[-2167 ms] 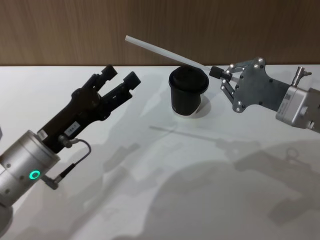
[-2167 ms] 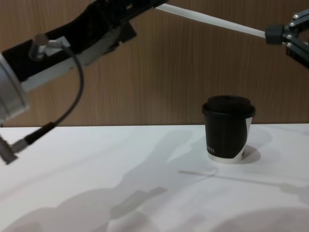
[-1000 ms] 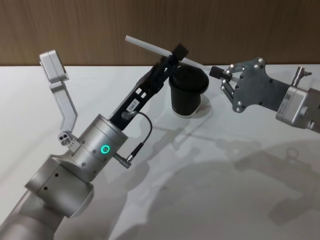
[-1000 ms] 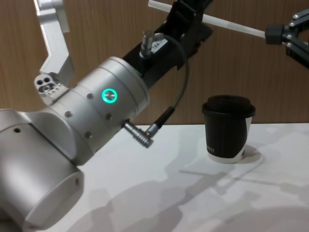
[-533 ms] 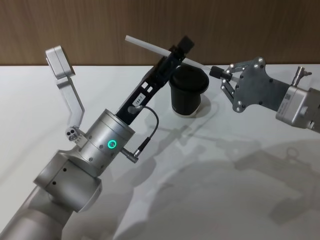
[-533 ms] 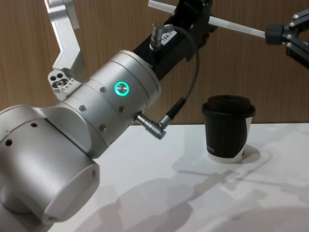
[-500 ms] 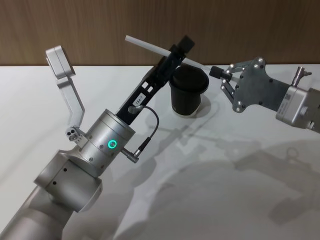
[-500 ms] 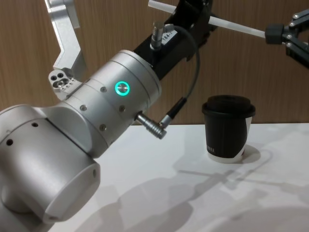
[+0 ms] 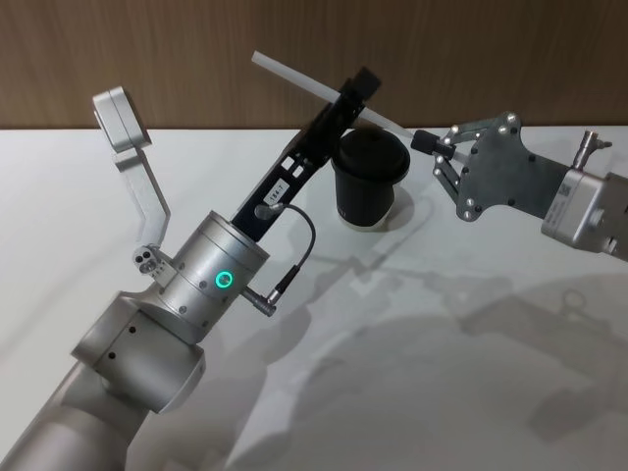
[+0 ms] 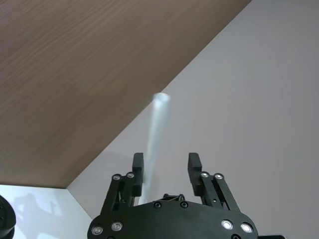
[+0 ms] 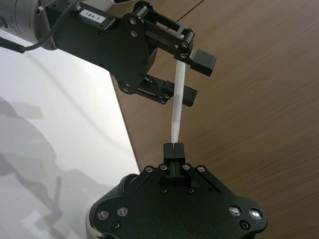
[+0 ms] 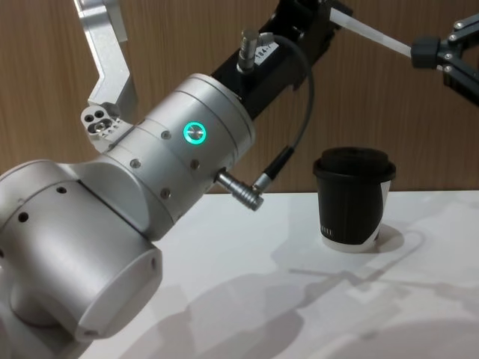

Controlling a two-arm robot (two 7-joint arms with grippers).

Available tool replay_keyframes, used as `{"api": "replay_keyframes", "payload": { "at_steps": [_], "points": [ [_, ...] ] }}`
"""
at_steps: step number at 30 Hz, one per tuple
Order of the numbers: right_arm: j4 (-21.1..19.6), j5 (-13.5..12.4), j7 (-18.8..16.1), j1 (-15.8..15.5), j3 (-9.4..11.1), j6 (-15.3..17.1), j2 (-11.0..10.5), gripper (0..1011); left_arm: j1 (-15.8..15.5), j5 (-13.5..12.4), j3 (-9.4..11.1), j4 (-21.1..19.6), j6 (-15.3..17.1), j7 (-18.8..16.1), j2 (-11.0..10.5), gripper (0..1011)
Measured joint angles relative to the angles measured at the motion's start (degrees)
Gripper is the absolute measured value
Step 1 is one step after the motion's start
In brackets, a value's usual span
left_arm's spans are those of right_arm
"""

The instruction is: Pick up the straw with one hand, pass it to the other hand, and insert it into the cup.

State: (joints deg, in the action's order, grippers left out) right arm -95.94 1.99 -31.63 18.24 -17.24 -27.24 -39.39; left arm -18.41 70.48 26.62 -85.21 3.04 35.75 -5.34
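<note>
Holds the straw in mid-air above the white table, both arms raised to it in front of a wood-panelled wall. Pinches one end of the thin white tube in the right gripper, slim black fingertips pressed together on it, just right of the cup in the head view. Reaches in from the lower left with the left gripper, black and boxy on a thick silver arm with a glowing green ring light. Straddles the straw partway along its length with that gripper's two fingers, spread wider than the tube. Shows the tube close against one finger in the left wrist view, with a clear gap to the other; cannot tell whether tube and finger touch. Shows the same spread from the right wrist view, straw running straight from the pinched end up between the two black pads. Tilts the straw upward from the pinched end, free end jutting past the left fingers toward the wall. Shows the cup upright on the table, black domed lid on, white base rim down, well below the straw in the chest view and apart from both grippers. Crosses the far edge of the lid with the straw in the head view.
</note>
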Motion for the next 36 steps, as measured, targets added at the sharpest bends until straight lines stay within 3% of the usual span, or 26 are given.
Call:
{"api": "replay_keyframes", "payload": {
  "at_steps": [8, 11, 16, 20, 36],
  "points": [
    [0.0, 0.0, 0.0, 0.0, 0.0, 0.0, 0.0, 0, -0.1, 0.1, 0.1, 0.1, 0.0, 0.1, 0.1, 335],
    [0.0, 0.0, 0.0, 0.0, 0.0, 0.0, 0.0, 0, -0.1, 0.1, 0.1, 0.1, -0.1, 0.1, 0.1, 194],
    [0.0, 0.0, 0.0, 0.0, 0.0, 0.0, 0.0, 0, -0.2, 0.1, 0.1, 0.2, -0.1, 0.1, 0.1, 89],
    [0.0, 0.0, 0.0, 0.0, 0.0, 0.0, 0.0, 8, -0.2, 0.1, 0.1, 0.2, -0.1, 0.2, 0.1, 64],
    [0.0, 0.0, 0.0, 0.0, 0.0, 0.0, 0.0, 449, -0.5, -0.6, 0.4, 0.0, -0.6, 0.0, -0.3, 6]
  ]
}}
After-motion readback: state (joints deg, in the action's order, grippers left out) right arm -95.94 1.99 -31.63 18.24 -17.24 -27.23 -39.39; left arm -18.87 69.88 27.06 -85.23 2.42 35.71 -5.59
